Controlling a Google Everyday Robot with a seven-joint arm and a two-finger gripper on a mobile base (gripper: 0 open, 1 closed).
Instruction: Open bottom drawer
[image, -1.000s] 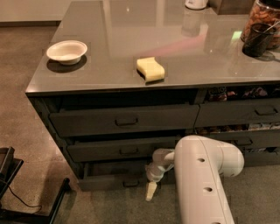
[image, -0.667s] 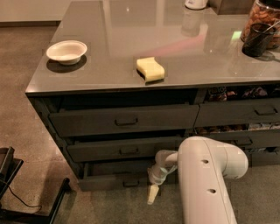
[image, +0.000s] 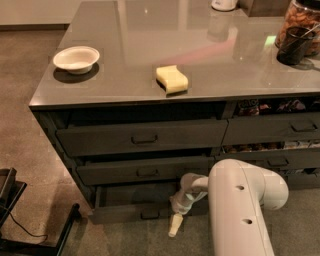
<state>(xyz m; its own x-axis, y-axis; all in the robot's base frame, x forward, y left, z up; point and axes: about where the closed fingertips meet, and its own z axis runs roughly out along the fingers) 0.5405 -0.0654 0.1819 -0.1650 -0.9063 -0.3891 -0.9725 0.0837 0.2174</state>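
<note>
The bottom drawer (image: 125, 214) is the lowest of the left stack, dark grey-brown with a thin front and a small loop handle (image: 150, 215). It stands pulled out a little, with a dark gap showing behind its front. My gripper (image: 175, 227) hangs from the white arm (image: 240, 210) just right of the handle, low in front of the drawer's front panel, its cream tip pointing down toward the floor. I cannot tell whether it touches the handle.
Two taller drawers (image: 142, 137) sit above, both slightly ajar. A second drawer stack (image: 280, 130) is to the right. On the counter are a white bowl (image: 76, 58), a yellow sponge (image: 172, 79) and dark jars (image: 295, 37). A black stand (image: 20, 220) is at the lower left.
The gripper has moved toward the camera, and the bottom drawer's front with its handle has come out a little.
</note>
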